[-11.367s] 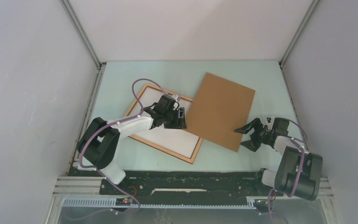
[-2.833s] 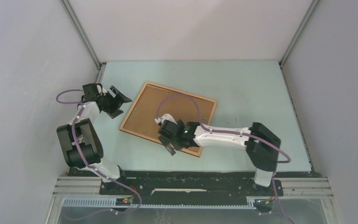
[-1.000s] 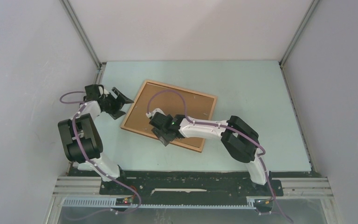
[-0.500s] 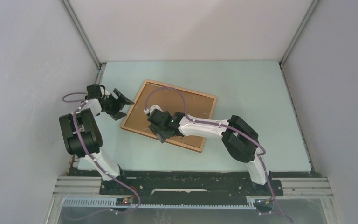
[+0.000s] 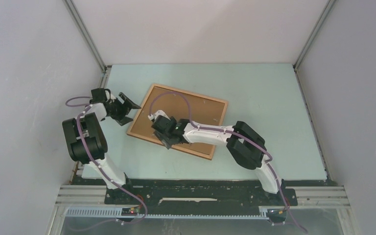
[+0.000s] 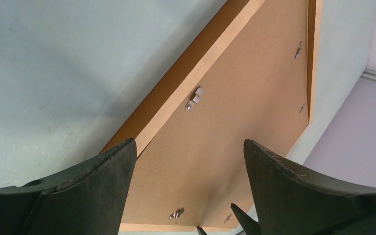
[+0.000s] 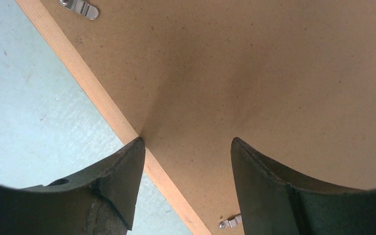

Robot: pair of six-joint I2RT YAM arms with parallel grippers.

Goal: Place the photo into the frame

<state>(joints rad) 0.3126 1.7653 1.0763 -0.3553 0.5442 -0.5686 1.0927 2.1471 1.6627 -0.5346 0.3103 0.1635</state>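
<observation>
Left of centre on the bench (image 5: 267,98), the frame (image 5: 191,94) lies back-up, a brown backing board (image 5: 203,117) filling it. The right pincer (image 5: 162,133) hangs released, grasping nothing, over the frame's near-left rim. The left pincer (image 5: 126,106) gapes empty just beside the frame's left corner.

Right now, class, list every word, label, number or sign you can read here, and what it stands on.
No text can be read: the thin light-brown wooden frame, the plain brown backing board, the small metal clips and the pale green table show no lettering.
</observation>
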